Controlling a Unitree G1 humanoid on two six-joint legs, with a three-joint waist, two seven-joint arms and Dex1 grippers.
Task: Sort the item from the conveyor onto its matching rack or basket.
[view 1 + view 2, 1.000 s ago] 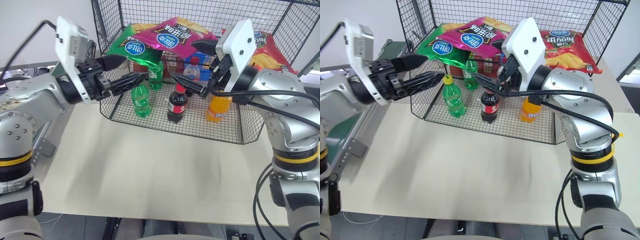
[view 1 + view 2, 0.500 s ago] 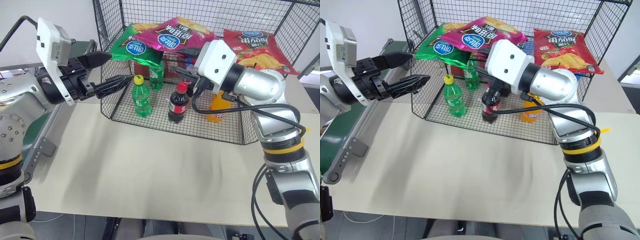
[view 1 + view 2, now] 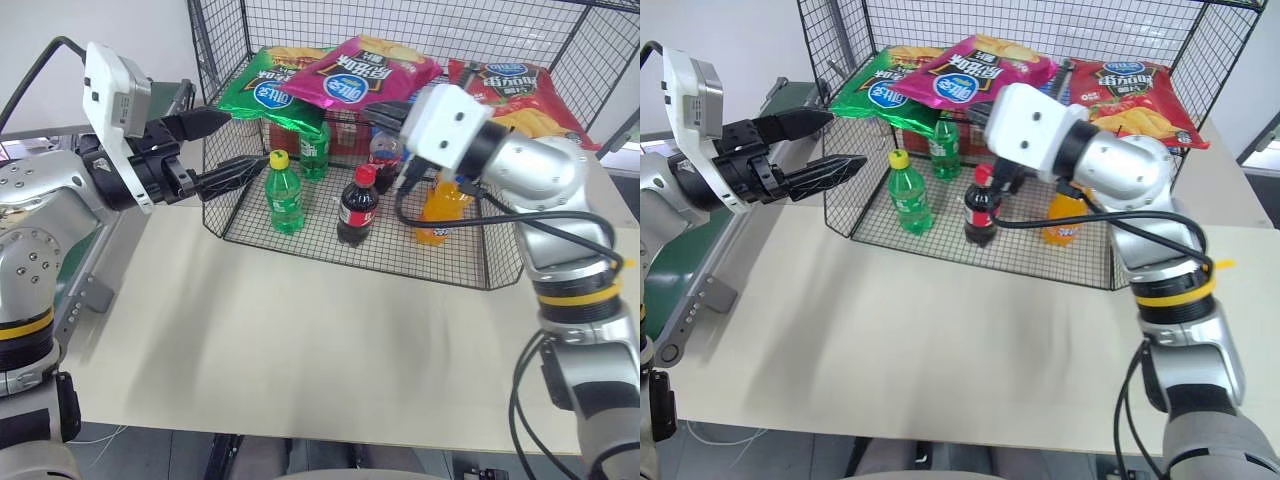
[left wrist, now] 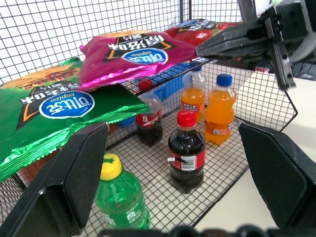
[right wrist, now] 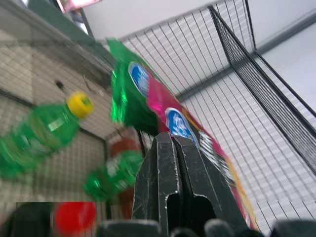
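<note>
I saw the black wire-mesh rack [image 3: 470, 260] standing on the beige table [image 3: 300, 340], its back walls cut off at the top. The dark green conveyor [image 3: 680, 260] with grey rails was mostly hidden behind my left arm. The shiny pink chip bag [image 3: 365, 75] lay flat on the upper wire tier, its long axis running left to right, one end overlapping the crinkled green chip bag [image 3: 265, 95]; the red chip bag [image 3: 505, 85] lay beside its other end. Round bottles stood below; some were partly covered. The left gripper [image 3: 215, 150] had its black fingers wide apart, beside the rack. The right gripper [image 5: 173, 182] had its fingers pressed together, empty, just beneath the pink bag.
</note>
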